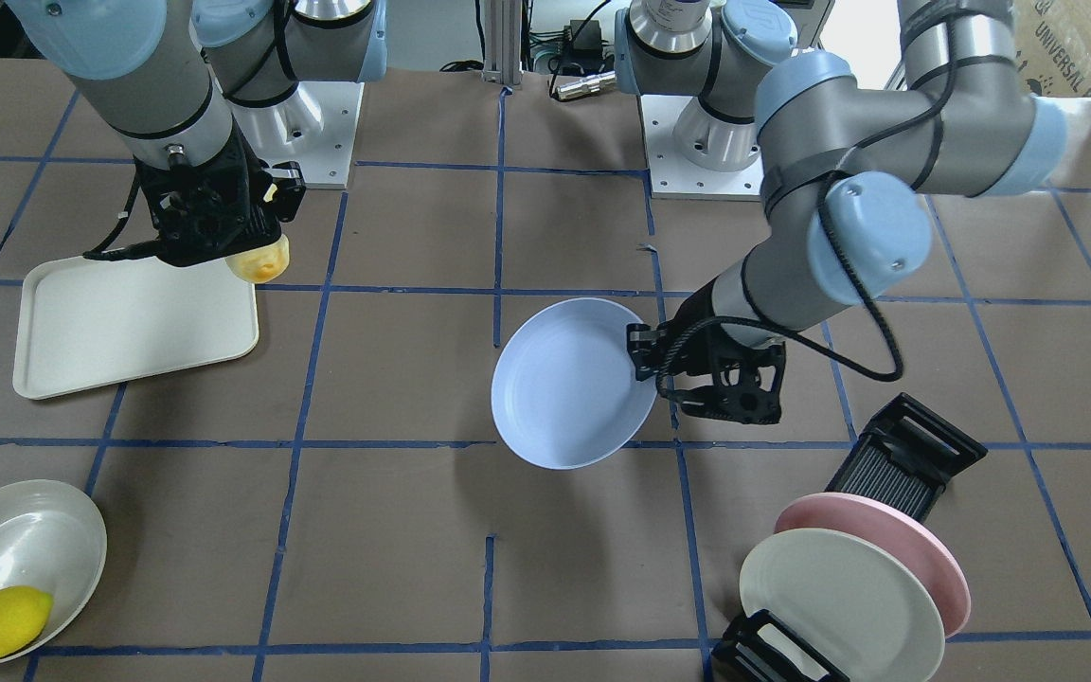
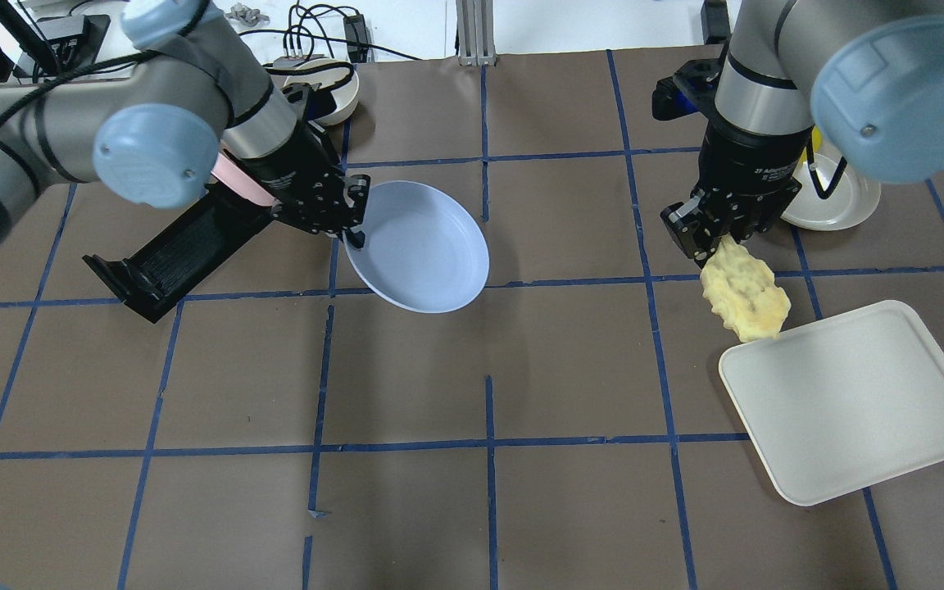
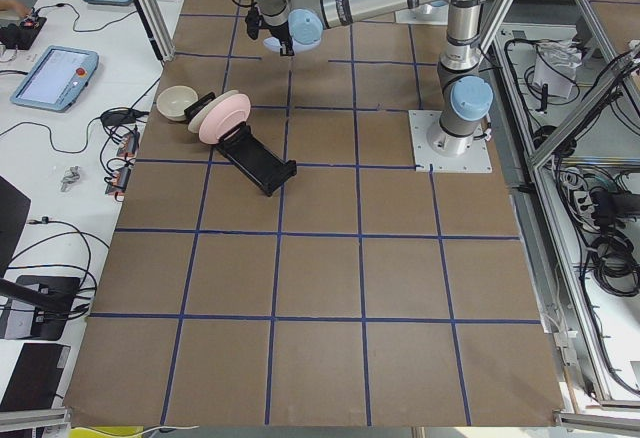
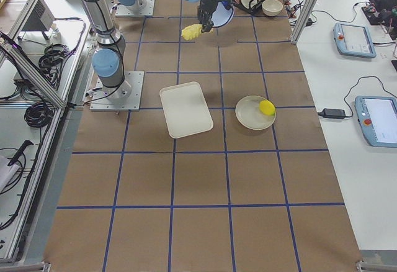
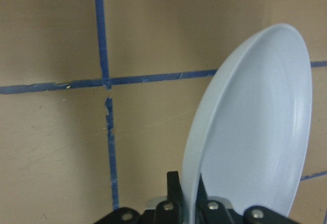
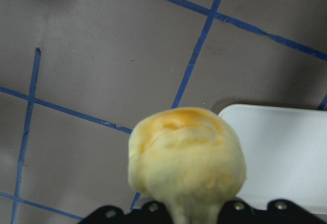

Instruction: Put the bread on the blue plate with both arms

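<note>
Halfway there: left gripper (image 2: pixel 351 223) is pinched on the plate (image 2: pixel 427 250) rim, right gripper (image 2: pixel 714 239) is clamped around the bread (image 2: pixel 746 297). They're well apart, so the bread isn't on the plate yet.

The bread (image 2: pixel 744 295) was pale yellow with a golden-brown end, and the plate (image 2: pixel 427 246) a matte lavender-blue. The table (image 2: pixel 406 508) was brown, gridded in blue tape; the tray (image 2: pixel 849 401) cream-white, the lemon (image 1: pixel 1 622) bright yellow.

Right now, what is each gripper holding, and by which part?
The left gripper pinches the tilted blue plate by its rim; the right gripper grips the bread at one end.
</note>
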Robot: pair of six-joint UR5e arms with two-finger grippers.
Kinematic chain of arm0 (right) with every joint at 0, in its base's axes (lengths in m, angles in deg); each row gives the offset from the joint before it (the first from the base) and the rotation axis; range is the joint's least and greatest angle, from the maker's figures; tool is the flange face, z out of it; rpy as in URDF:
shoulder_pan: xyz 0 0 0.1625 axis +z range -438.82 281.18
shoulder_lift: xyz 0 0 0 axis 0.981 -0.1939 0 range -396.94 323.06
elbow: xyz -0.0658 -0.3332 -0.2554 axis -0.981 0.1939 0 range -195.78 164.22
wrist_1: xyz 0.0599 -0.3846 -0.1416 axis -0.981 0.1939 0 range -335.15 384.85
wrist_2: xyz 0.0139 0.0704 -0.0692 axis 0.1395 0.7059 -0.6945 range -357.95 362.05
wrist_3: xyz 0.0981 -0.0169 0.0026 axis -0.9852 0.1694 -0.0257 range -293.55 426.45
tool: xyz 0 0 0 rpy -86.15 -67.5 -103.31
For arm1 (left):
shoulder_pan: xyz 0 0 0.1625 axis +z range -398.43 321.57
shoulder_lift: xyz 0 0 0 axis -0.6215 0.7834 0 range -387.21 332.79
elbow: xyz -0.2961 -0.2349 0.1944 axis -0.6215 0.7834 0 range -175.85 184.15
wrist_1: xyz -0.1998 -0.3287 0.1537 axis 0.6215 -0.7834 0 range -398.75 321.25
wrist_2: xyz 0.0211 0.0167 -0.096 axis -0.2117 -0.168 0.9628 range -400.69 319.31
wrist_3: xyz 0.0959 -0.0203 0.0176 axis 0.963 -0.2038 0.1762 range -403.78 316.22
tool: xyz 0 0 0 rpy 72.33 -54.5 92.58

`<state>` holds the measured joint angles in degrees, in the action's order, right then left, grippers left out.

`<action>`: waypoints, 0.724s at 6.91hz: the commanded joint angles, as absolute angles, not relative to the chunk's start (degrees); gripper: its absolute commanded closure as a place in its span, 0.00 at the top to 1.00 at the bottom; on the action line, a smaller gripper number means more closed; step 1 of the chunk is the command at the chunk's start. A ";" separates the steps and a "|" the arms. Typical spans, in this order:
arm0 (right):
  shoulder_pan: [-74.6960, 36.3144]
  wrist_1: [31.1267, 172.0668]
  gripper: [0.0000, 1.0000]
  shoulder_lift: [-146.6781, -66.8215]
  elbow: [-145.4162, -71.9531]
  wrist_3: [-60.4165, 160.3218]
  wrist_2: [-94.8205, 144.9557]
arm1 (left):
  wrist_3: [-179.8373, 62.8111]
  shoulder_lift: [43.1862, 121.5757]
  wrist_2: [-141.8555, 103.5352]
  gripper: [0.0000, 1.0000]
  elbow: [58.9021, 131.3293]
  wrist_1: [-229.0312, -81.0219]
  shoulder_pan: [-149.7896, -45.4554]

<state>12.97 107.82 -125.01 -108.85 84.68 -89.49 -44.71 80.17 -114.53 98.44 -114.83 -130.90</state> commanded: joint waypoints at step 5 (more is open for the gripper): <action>13.11 108.17 0.16 -125.71 -109.91 83.95 -89.71 | -54.04 86.26 -113.91 0.90 100.83 -104.58 -135.72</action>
<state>12.95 107.89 -125.37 -109.97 84.49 -89.42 -51.82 86.79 -113.86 100.79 -104.62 -135.75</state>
